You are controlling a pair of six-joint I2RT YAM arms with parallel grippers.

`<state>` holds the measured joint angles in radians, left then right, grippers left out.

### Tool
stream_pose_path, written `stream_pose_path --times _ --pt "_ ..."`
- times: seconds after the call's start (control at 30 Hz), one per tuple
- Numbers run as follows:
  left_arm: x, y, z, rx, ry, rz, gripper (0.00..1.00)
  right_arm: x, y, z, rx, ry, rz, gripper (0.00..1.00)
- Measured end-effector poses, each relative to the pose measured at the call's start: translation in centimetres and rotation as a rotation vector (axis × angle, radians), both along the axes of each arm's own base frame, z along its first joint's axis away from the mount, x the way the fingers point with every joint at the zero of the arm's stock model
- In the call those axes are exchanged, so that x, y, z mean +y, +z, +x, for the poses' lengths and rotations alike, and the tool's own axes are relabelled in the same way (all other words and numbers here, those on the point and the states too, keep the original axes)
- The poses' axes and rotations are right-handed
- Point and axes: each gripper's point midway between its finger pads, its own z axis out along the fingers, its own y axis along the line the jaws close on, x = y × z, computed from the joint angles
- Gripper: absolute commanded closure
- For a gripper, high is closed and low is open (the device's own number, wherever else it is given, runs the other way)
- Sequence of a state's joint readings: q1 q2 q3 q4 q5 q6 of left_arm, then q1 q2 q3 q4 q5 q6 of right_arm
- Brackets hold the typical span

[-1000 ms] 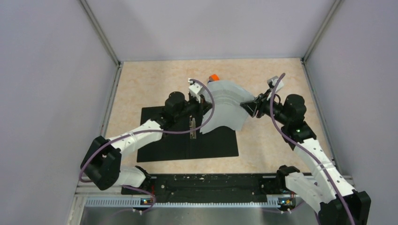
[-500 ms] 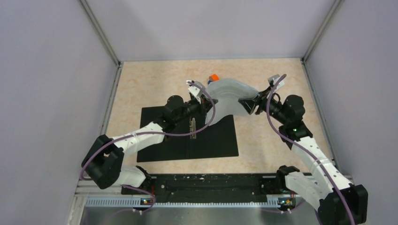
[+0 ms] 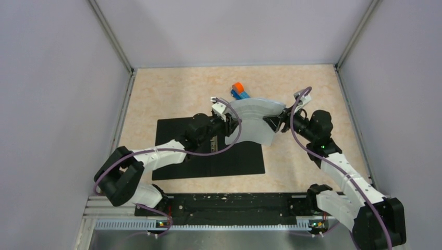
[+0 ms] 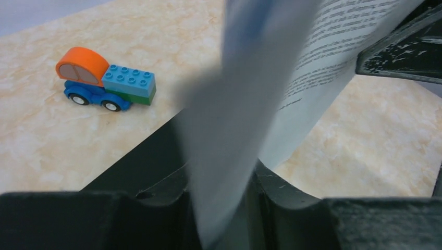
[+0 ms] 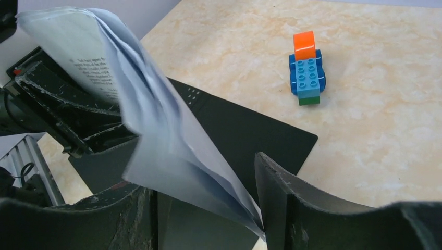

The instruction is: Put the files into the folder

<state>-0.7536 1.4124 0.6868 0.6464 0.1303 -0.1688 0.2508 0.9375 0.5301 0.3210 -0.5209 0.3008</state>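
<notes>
The files (image 3: 253,120) are a thin stack of white sheets, arched up between my two grippers above the far right corner of the open black folder (image 3: 234,156). My left gripper (image 3: 229,121) is slightly open around the stack's left edge; in the left wrist view the sheets (image 4: 245,104) rise from between its jaws (image 4: 221,208). My right gripper (image 3: 274,124) is at the stack's right edge. In the right wrist view its jaws (image 5: 206,192) stand wide apart, and the sheets (image 5: 140,114) lean against one finger only, above the folder (image 5: 245,125).
A blue-and-orange toy truck (image 3: 240,91) stands on the beige table just behind the sheets; it also shows in both wrist views (image 4: 104,83) (image 5: 306,67). Grey walls close the back and both sides.
Both grippers have opened wider at the sheets, which still arch over the folder's corner. The toy truck, mostly covered before, now shows fully.
</notes>
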Motion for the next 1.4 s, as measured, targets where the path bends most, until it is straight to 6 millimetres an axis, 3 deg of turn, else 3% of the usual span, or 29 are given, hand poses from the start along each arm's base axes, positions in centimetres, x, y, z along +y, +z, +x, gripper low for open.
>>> stream_pose_path --times 0.2,0.33,0.8,0.97,1.07,1.23,1.3,1.4 --pt "0.7 -1.0 0.0 0.012 0.033 0.014 0.48 0.1 -0.6 -0.3 0.012 0.004 0.008 0.41" --pt "0.9 -0.8 0.0 0.008 0.04 0.012 0.45 0.3 -0.6 -0.4 0.01 0.017 0.02 0.39" --pt "0.7 0.0 -0.6 -0.003 0.011 -0.006 0.77 0.4 -0.7 -0.1 0.012 0.021 0.027 0.39" --pt "0.4 0.1 -0.6 -0.001 -0.004 -0.009 1.0 0.4 -1.0 -0.2 0.022 0.022 0.024 0.39" --pt "0.0 0.7 -0.6 -0.002 -0.021 -0.007 1.0 0.4 -1.0 -0.2 0.023 0.025 0.017 0.38" --pt "-0.9 4.2 -1.0 -0.044 -0.089 0.011 1.0 0.7 0.9 -0.2 0.005 0.047 0.006 0.29" --pt "-0.6 6.7 -1.7 -0.075 -0.112 0.018 1.0 0.8 2.8 -0.2 -0.033 0.058 0.008 0.28" --pt "0.5 12.1 -3.4 -0.158 -0.148 0.008 1.0 1.2 6.8 -0.7 -0.111 0.097 0.019 0.27"
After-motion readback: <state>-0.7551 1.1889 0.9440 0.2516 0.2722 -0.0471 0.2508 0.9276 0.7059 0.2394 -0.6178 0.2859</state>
